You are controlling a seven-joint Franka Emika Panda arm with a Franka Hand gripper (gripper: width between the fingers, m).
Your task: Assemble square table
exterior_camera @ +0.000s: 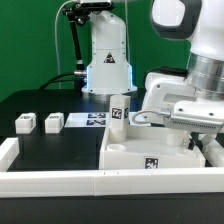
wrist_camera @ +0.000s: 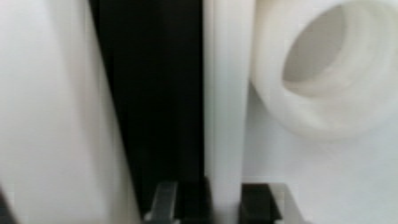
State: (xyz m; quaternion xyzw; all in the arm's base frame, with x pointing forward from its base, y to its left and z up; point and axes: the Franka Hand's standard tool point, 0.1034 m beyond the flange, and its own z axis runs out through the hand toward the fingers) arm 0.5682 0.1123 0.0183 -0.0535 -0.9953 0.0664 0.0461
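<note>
Toward the exterior view's right, near side of the table (exterior_camera: 60, 145), the square table's tabletop (exterior_camera: 135, 152) is found lying flat, rim up, just behind the border rail (exterior_camera: 60, 180). The gripper (wrist_camera: 217, 204) is held low over its far right part. A white wall is straddled by the fingertips and clamped. Step judged: positioning the tabletop before more legs are fitted. One leg (exterior_camera: 118, 108) stands by its far left corner; two leg blocks (exterior_camera: 25, 122) lie well apart at left. Next move, as judged, calls for a secure hold and a level slide.
</note>
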